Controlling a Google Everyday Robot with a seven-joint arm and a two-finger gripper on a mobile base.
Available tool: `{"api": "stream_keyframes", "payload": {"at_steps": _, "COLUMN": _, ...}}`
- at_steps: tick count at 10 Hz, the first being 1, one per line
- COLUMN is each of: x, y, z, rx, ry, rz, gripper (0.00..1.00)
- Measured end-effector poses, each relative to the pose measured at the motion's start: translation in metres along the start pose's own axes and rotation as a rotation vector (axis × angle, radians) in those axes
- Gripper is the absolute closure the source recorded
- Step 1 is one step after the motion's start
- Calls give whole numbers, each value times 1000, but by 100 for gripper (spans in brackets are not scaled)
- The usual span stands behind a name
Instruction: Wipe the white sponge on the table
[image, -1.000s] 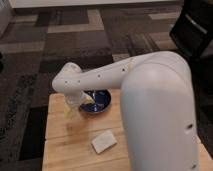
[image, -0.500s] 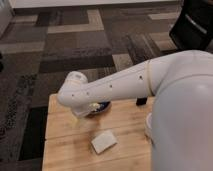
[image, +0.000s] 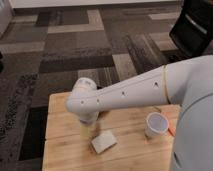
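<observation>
Gripper (image: 87, 129) hangs below the bulky wrist, just beside the white sponge (image: 103, 141), on the side away from the white cup (image: 156, 124); open or closed, cannot tell. Sponge lies flat on the table (image: 62, 150), so the arm is probably lining up a grasp before wiping.

One camera view. Looks steeply down from above the near edge of the light tan wooden butcher-block table (image: 131, 131), facing the grey patterned carpet (image: 75, 47) beyond. Close range: white robot arm (image: 140, 92) crosses frame; gripper (image: 88, 129) over table's left part.
</observation>
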Motion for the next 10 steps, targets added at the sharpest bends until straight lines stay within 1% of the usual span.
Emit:
{"api": "stream_keyframes", "payload": {"at_steps": 1, "x": -3, "y": -2, "z": -2, "rx": 4, "ry": -6, "rz": -93, "gripper": 20}}
{"api": "stream_keyframes", "payload": {"at_steps": 2, "x": -4, "y": -5, "z": -4, "rx": 15, "ry": 0, "rz": -170, "gripper": 20}}
{"api": "stream_keyframes", "payload": {"at_steps": 4, "x": -3, "y": -9, "z": -6, "rx": 25, "ry": 9, "rz": -226, "gripper": 20}}
{"api": "stream_keyframes", "payload": {"at_steps": 9, "x": -3, "y": -10, "z": -6, "rx": 26, "ry": 10, "rz": -231, "gripper": 20}}
{"api": "stream_keyframes", "payload": {"at_steps": 10, "x": -4, "y": -8, "z": -5, "rx": 28, "ry": 4, "rz": -251, "gripper": 20}}
